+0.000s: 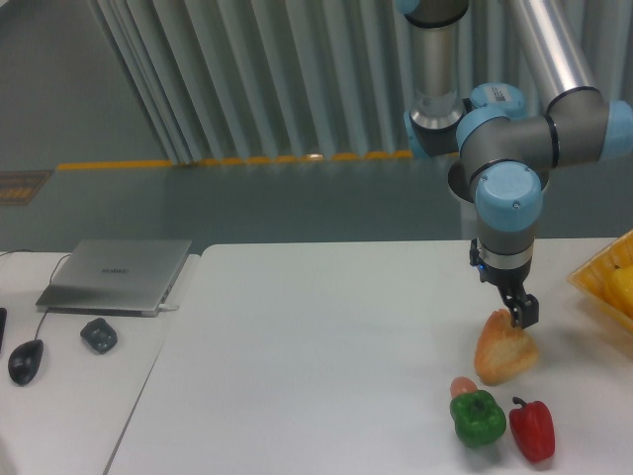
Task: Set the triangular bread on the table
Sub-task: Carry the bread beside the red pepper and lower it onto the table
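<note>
Robot hand above triangular bread on white counter.
Bread lies at lower right, near green pepper; hand's opening cannot be told, nor whether its fingers grip the bread.

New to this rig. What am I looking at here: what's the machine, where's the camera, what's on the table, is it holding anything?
This is a single jointed robot arm with a two-finger end effector, filmed by one fixed camera facing the table from the front.

On the white table lie the triangular bread, a green pepper, a red pepper and a small orange-pink ball partly hidden behind the green pepper. A yellow basket with yellow fruit sits at the right edge.

The bread rests on the table. In the picture the end effector appears by the bread's top tip; whether its fingers grip it cannot be told from this view.

The adjoining desk on the left holds a closed laptop, a mouse and a small dark object.
</note>
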